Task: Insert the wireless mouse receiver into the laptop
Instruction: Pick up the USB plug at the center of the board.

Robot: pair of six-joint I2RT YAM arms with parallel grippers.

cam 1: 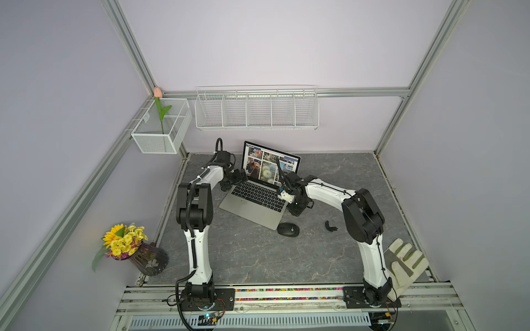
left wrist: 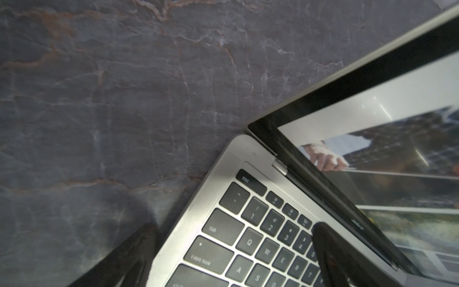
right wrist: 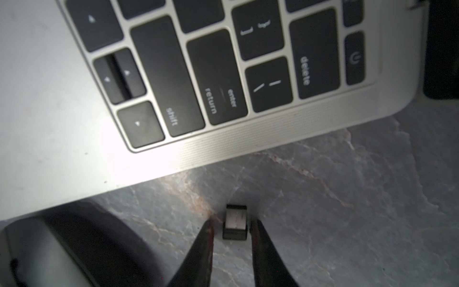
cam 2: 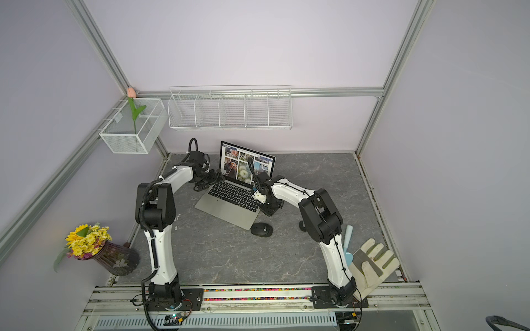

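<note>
The laptop stands open on the stone table, its screen showing photos. In the right wrist view the wireless mouse receiver, a tiny dark stub with a pale face, lies on the table a short way off the laptop's right edge. My right gripper is open, one fingertip on each side of the receiver with small gaps. My left gripper is open wide over the laptop's back left corner, one finger above the keys, one above the table, holding nothing.
A black oval mouse lies by the laptop's front right corner, with a black hook-shaped piece to its right. A white glove and a blue trowel lie front right. A flower vase stands front left.
</note>
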